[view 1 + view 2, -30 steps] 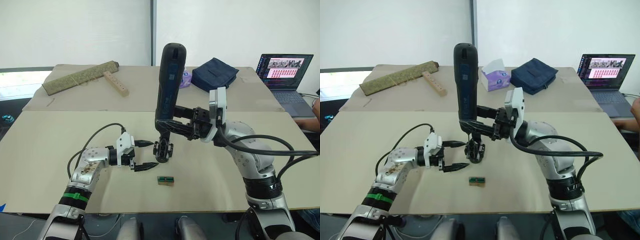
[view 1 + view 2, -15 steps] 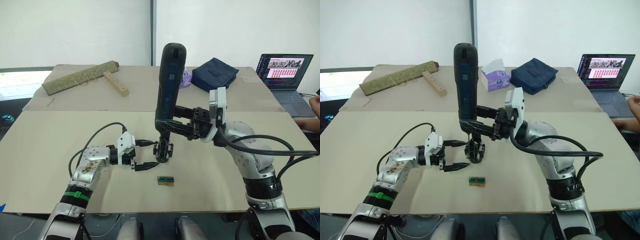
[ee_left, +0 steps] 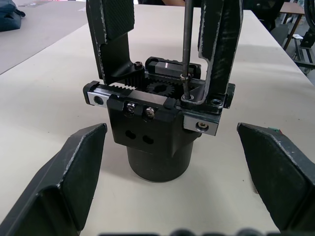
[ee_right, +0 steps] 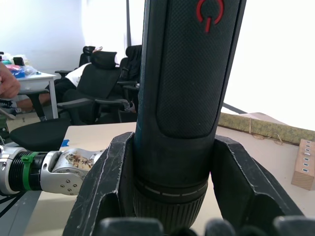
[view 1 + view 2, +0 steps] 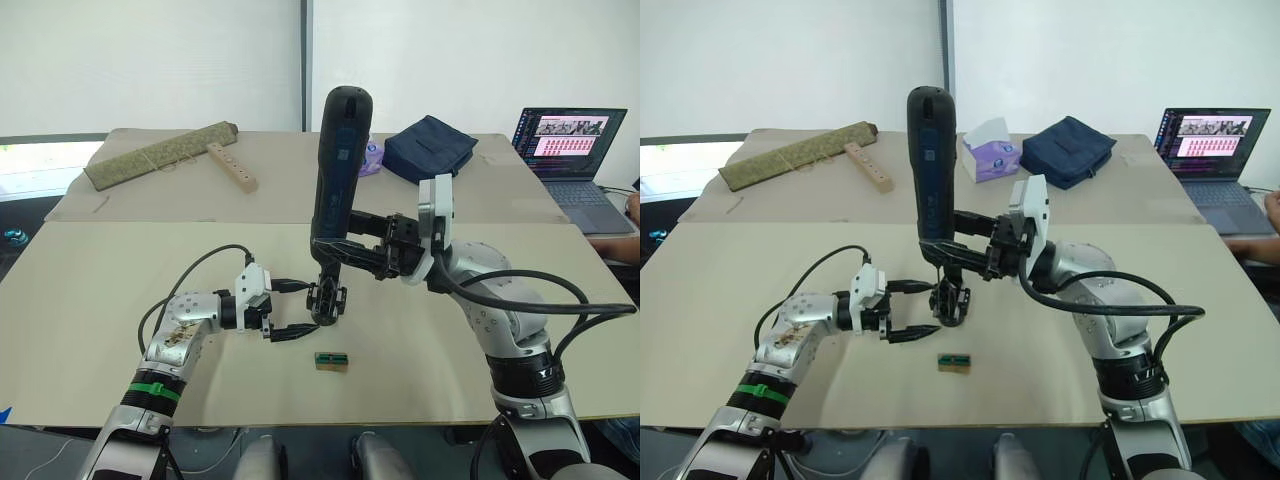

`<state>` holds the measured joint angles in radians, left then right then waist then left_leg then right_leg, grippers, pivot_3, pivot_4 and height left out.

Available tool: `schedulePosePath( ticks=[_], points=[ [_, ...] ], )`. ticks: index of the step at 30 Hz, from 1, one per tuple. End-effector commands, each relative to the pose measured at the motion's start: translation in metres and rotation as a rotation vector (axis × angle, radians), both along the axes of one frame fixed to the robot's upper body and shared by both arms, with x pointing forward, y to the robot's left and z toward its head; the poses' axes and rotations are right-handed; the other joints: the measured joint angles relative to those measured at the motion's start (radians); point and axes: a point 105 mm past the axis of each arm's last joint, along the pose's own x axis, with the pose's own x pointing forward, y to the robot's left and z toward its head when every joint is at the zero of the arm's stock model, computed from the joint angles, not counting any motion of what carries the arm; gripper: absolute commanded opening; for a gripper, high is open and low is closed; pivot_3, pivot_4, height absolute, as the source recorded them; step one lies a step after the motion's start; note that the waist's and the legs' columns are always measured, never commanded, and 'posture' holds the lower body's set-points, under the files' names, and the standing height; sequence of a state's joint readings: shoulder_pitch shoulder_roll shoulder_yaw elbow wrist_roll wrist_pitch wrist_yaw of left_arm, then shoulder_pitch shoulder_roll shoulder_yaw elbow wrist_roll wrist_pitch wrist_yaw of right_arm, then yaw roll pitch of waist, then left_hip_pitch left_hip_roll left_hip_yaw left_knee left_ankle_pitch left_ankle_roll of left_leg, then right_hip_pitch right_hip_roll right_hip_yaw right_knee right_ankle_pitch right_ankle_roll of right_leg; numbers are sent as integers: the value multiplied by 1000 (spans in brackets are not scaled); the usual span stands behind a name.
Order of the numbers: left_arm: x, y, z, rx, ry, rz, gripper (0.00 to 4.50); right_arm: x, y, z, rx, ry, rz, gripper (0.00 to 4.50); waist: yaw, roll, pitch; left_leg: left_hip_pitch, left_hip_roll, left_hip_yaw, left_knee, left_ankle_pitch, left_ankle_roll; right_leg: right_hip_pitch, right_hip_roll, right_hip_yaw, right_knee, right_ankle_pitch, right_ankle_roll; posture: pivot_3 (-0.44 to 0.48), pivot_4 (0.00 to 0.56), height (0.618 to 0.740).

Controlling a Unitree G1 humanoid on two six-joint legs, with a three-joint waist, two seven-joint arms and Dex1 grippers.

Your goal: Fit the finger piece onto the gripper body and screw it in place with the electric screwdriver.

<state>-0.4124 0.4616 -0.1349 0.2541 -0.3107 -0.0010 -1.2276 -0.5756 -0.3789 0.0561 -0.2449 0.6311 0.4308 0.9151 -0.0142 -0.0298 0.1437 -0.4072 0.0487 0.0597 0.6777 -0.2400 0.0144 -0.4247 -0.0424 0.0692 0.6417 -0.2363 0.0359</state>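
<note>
Cardboard-coloured desk [image 5: 90, 330] in front of the robot, and nearest its front edge lies a small green-and-tan block [image 5: 331, 360], on its own, just short of the work. A little further in, the left gripper [image 5: 290, 308] reaches toward the middle of the desk with its two black fingers spread wide, one on each side of the gripper body [image 3: 156, 129] without touching it. I take that as a guard position, ready to close in and steady the assembly if it twists under the driver.

The gripper body stands upright on its round base near the middle of the desk. Two tall black fingers rise from its toothed slide rail, so the finger piece [image 3: 220, 46] looks already seated on the carriage, though I cannot say how firmly. The thin metal bit comes straight down between those fingers and meets a screw on top of the carriage, which suggests the fastening step is in hand.

Above it the electric screwdriver [image 5: 336, 170] is held vertical, clamped low on its barrel by the right gripper [image 4: 170, 169], fingers pressed against both sides. Holding it low keeps the bit plumb over the screw.

Toward the desk's far edge sit a tissue box [image 5: 987, 148], a dark blue bag [image 5: 430, 147], a drilled wooden strip [image 5: 231, 166] and a rolled mat [image 5: 160, 155]; a laptop [image 5: 570, 145] occupies the far right corner.
</note>
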Motion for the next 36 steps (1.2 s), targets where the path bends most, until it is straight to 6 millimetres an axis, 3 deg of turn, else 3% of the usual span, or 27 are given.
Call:
schedulePosePath(
  ticks=[1,36],
  points=[
    [1,-2,5,-2,-28,-5,4500,-5,-5,22,41,-101,1,1824,0,0,0,0,0,0,0,0,0,0,0,0,0,0,0,0,150,740],
    [2,0,0,-3,-22,6,4500,-4,-7,17,1,-83,21,1824,0,0,0,0,0,0,0,0,0,0,0,0,0,0,0,0,150,740]
  ],
)
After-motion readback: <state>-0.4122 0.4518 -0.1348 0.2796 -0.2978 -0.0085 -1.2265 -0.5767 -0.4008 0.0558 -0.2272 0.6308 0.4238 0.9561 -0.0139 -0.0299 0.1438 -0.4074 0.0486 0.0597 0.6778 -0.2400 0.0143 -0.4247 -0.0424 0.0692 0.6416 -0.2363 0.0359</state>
